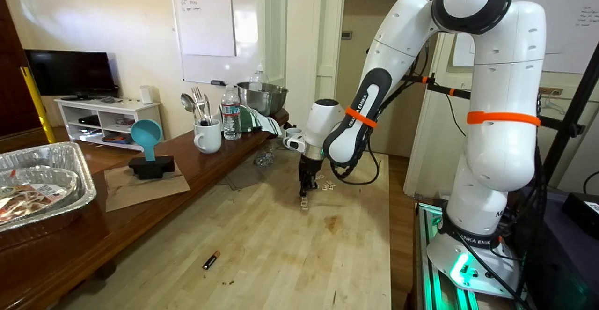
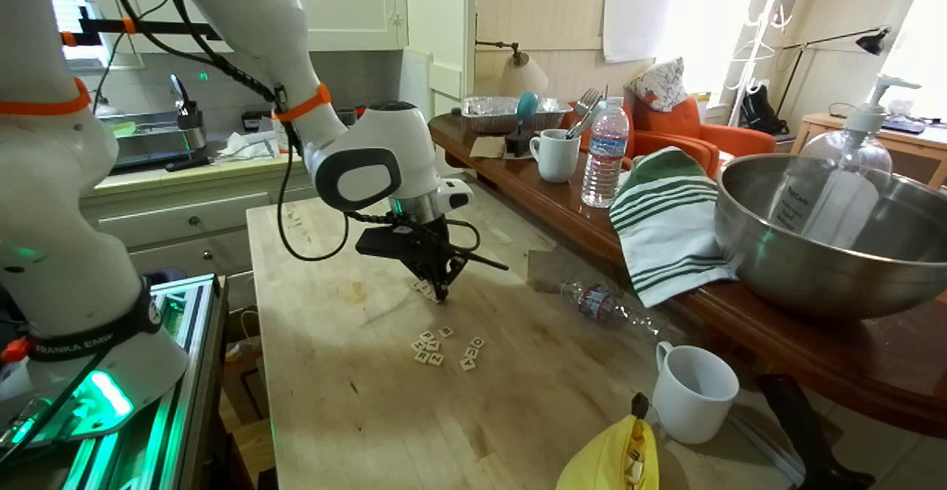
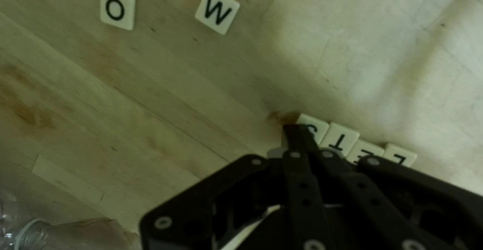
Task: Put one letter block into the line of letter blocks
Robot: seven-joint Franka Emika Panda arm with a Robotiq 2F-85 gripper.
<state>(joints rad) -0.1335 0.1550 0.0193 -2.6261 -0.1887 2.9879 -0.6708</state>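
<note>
In an exterior view, yellow banana-shaped pouch (image 2: pixel 601 460) at btm edge, R of ctr; white mug (image 2: pixel 688 408) just beside it, lower R. Next, loose letter tiles (image 2: pixel 432 346) on the desk (image 2: pixel 333 401), lower ctr. Past those, hand (image 2: pixel 441 294) points down, just below ctr. Wrist view: letter-tile line (image 3: pixel 365 150) lower R of ctr, 4 tiles showing; fingers (image 3: pixel 298 140) look together, partly hiding S tile (image 3: pixel 316 122) at its L end, contact unclear. Farther back, upright water btl (image 2: pixel 607 153), upper R.

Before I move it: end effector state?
End effector: looks closed, down at the S block; whether it grips anything can't be told.
</note>
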